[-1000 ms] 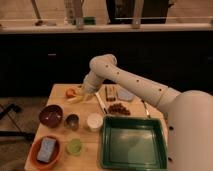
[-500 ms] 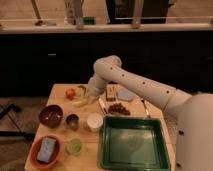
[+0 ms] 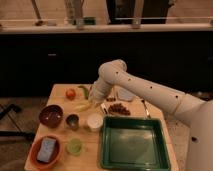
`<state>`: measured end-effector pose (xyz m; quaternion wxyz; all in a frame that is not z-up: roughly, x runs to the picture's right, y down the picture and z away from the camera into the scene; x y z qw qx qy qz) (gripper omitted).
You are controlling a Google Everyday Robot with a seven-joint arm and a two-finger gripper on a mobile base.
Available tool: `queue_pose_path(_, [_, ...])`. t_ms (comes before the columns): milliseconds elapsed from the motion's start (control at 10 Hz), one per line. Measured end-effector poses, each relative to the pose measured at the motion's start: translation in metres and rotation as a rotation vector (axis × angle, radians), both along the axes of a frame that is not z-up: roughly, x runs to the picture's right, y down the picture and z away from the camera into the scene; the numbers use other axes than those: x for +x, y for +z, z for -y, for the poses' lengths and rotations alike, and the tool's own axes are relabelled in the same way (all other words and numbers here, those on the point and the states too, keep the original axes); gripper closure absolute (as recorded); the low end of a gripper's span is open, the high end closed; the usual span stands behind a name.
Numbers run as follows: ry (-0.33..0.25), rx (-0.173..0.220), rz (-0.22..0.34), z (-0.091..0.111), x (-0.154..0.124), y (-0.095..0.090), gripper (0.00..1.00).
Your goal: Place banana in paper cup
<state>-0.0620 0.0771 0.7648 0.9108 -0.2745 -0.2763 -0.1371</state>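
Observation:
My gripper (image 3: 93, 103) hangs from the white arm over the middle of the wooden table (image 3: 59, 131). It is shut on the banana (image 3: 82, 106), a slim yellow piece that sticks out to the left of the fingers, well above the table. The paper cup (image 3: 95, 121), short and white, stands just in front of the gripper, a little to the right of the banana. The fingers themselves are mostly hidden by the wrist.
A small metal cup (image 3: 73, 120) stands left of the white cup, with a brown bowl (image 3: 51, 115) further left. An orange-red fruit (image 3: 70, 93) and green pods (image 3: 84, 90) lie behind. A green tray (image 3: 132, 142), a light green cup (image 3: 74, 146) and an orange bowl (image 3: 47, 150) are in front.
The arm has swung to the right and toward the front. The banana has moved with the gripper, away from the orange-red fruit and closer to the white cup.

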Motion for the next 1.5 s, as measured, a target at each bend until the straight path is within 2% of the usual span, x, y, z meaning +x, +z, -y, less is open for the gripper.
queue_pose_path(700, [0.020, -0.012, 0.001, -0.029, 0.014, -0.017, 1.00])
queue_pose_path(1500, [0.040, -0.052, -0.016, -0.051, 0.026, -0.013, 0.99])
